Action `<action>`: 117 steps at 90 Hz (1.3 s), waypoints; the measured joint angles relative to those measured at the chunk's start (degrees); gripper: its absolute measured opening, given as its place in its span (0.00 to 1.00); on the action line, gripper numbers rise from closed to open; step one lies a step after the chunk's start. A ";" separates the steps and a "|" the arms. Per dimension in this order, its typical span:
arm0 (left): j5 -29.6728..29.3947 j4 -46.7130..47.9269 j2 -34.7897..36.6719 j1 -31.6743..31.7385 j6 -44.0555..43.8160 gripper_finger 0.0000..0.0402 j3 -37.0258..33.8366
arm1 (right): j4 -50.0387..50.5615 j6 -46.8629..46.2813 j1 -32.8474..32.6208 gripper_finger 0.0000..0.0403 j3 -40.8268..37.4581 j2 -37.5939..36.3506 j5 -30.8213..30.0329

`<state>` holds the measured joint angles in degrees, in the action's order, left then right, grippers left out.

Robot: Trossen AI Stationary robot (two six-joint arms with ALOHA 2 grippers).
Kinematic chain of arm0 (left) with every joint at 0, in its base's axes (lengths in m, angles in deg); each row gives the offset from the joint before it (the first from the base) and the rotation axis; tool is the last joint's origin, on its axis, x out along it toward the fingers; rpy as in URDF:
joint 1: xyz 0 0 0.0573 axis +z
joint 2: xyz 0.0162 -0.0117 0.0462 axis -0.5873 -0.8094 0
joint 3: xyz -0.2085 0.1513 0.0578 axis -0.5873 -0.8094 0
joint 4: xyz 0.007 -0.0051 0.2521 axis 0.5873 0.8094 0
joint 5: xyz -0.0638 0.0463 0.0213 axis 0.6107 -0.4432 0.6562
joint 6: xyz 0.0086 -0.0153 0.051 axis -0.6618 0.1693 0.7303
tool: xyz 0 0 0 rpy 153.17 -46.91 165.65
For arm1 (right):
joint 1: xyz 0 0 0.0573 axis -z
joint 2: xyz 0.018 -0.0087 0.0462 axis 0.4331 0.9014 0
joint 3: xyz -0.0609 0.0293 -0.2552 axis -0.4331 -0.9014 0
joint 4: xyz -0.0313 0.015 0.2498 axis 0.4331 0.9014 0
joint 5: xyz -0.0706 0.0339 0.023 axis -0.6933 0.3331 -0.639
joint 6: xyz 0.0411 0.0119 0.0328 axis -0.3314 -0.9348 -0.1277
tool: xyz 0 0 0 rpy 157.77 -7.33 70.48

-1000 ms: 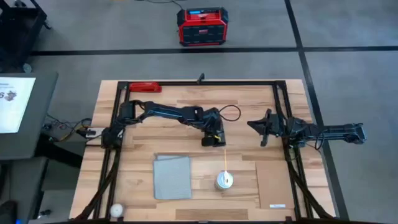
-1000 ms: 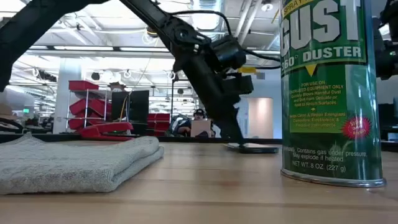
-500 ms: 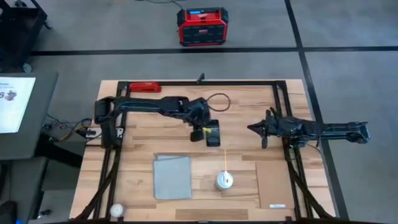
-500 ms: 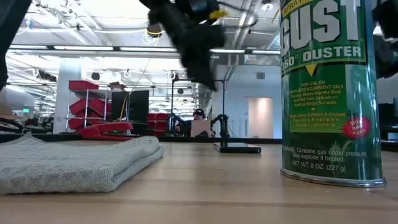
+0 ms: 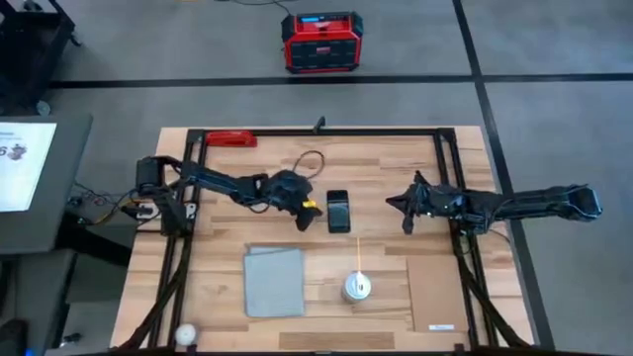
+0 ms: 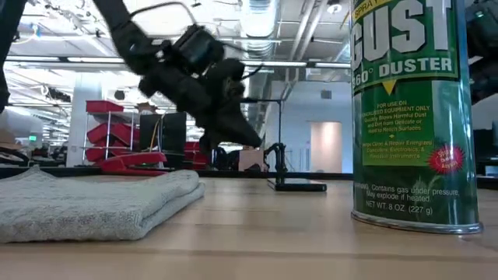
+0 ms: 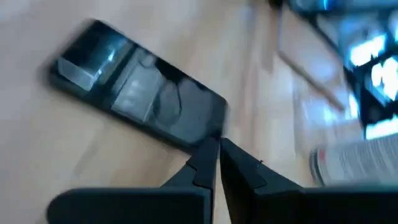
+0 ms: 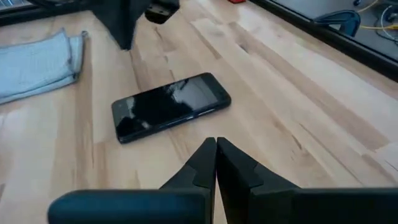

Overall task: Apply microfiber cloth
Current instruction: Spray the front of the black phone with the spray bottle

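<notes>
Left gripper [image 5: 304, 213] jaws closed, empty, hovered just left of black phone [image 5: 338, 211], clear of it. Right gripper [image 5: 404, 210] jaws closed, empty, right of phone, bare wood between. Microfiber cloth [image 5: 274, 281] lay folded flat, soft pale grey-blue, near-left of phone, untouched. Green duster can [image 5: 357, 287] stood upright right of cloth, near side of phone.

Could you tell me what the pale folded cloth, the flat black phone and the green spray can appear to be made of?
The pale grey-blue folded cloth looks like soft, matte, napped fabric: fuzzy surface, rounded folded edge. The flat black phone seems glass-fronted and glossy, since its face mirrors the surroundings. The green spray can is probably printed metal, going by its sheen and the bright rolled rim at its base.
</notes>
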<state>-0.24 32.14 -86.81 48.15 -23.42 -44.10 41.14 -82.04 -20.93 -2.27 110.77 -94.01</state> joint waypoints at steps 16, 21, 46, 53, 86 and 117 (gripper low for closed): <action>-0.03 -0.58 0.00 2.23 -2.62 0.01 -2.02 | -3.14 0.80 -0.02 0.00 1.71 6.09 -0.02; 0.23 -0.20 0.00 2.55 -2.65 0.02 -2.02 | -3.36 1.01 -0.02 0.00 2.90 8.59 -0.02; 2.19 4.97 0.04 3.42 -8.50 0.23 -2.00 | -3.33 5.69 0.00 0.00 11.05 24.52 -1.40; 1.80 6.79 0.04 3.52 -9.65 0.28 -2.00 | -3.34 7.00 0.00 0.00 13.85 29.42 -1.46; -5.13 8.01 0.04 3.63 -15.69 0.36 -1.96 | 2.96 10.41 -0.02 0.00 25.60 48.54 -1.63; -5.24 3.44 -0.02 3.22 -20.06 0.36 -1.95 | 5.12 11.59 -0.07 0.00 30.75 57.69 -3.20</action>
<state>-5.48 35.58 -86.84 51.37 -43.48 -46.06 46.26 -70.44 -21.00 28.48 168.46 -97.21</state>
